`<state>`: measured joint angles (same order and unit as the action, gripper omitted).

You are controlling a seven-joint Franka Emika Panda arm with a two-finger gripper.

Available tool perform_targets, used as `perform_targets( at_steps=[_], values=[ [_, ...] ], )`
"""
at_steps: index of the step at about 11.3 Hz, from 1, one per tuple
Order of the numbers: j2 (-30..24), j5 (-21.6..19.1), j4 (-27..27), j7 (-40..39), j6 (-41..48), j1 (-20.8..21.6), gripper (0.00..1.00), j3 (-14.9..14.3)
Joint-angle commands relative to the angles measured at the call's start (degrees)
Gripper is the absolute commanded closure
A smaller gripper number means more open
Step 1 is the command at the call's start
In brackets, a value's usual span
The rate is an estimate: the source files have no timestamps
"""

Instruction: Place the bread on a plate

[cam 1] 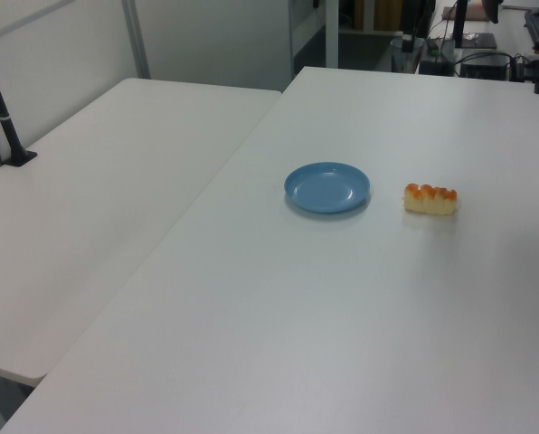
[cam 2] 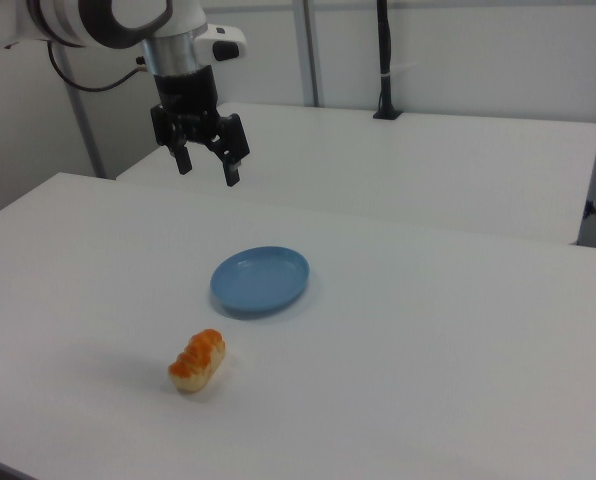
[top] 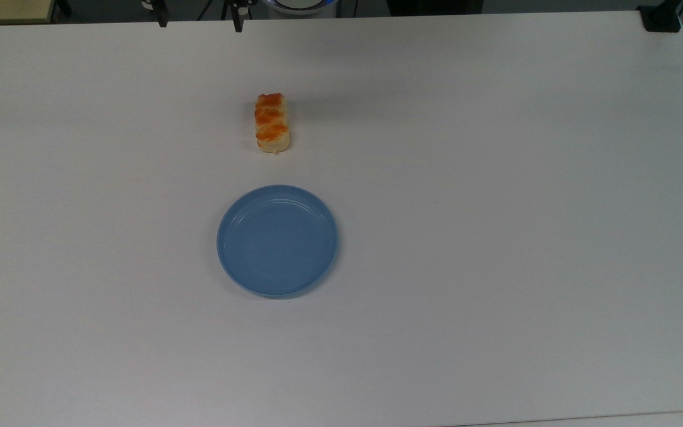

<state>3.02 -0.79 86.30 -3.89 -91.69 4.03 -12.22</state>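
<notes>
White table point(top: 495, 178) carries the bread point(top: 272, 123), lying near the light-blue plate point(top: 277, 240), not touching. Probably light and soft; grasp gently across its narrow middle. Gripper point(cam 2: 207, 167) hangs open above, empty.

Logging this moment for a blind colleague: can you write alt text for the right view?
An open gripper hangs high above a white table, holding nothing. Below it sits an empty blue plate, with the bread lying apart, nearer the camera.
</notes>
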Motion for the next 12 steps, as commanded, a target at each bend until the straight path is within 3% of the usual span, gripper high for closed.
perform_targets(
  at_steps=[1, 10, 12],
  values=[
    [0.6, 0.5, 1.5, -0.4, 0.6, 1.6, 0.00, 0.8],
    [0.4, 0.6, 2.1, -0.5, 0.8, 1.8, 0.00, 0.9],
    [0.5, 1.1, 4.5, -0.6, 0.1, 2.8, 0.00, 1.5]
  ],
)
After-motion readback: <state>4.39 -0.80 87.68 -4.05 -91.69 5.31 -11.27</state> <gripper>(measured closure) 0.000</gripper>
